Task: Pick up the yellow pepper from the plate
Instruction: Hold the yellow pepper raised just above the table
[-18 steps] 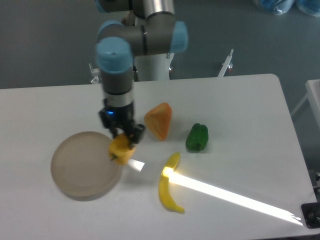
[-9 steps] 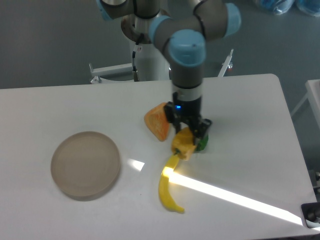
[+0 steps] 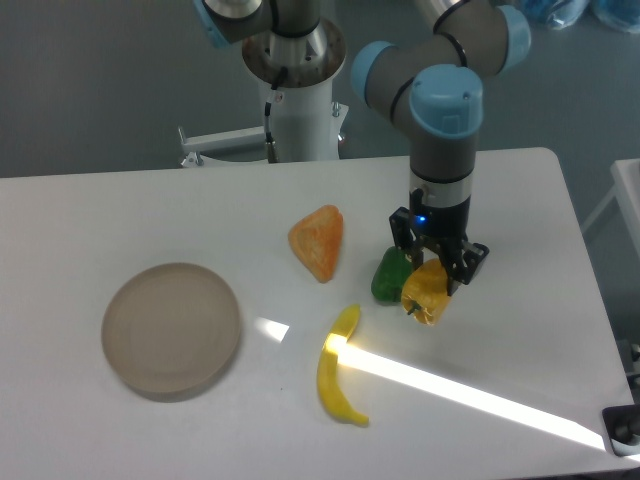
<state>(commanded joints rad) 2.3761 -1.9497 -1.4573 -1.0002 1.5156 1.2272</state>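
My gripper [image 3: 436, 272] is shut on the yellow pepper [image 3: 425, 293], a small blocky yellow-orange piece. It holds the pepper just right of the green pepper [image 3: 388, 274], high over the table at the right of centre. The tan round plate [image 3: 172, 328] lies at the left with nothing on it, far from the gripper.
An orange wedge-shaped piece [image 3: 318, 241] lies at the table's middle. A curved yellow banana [image 3: 338, 366] lies in front of it. A bright strip of light [image 3: 470, 398] runs from the banana to the table's right front edge. The robot's base [image 3: 295, 90] stands at the back.
The gripper has carried the yellow pepper from the plate's right rim across the table to the right, past the orange wedge and the green pepper.
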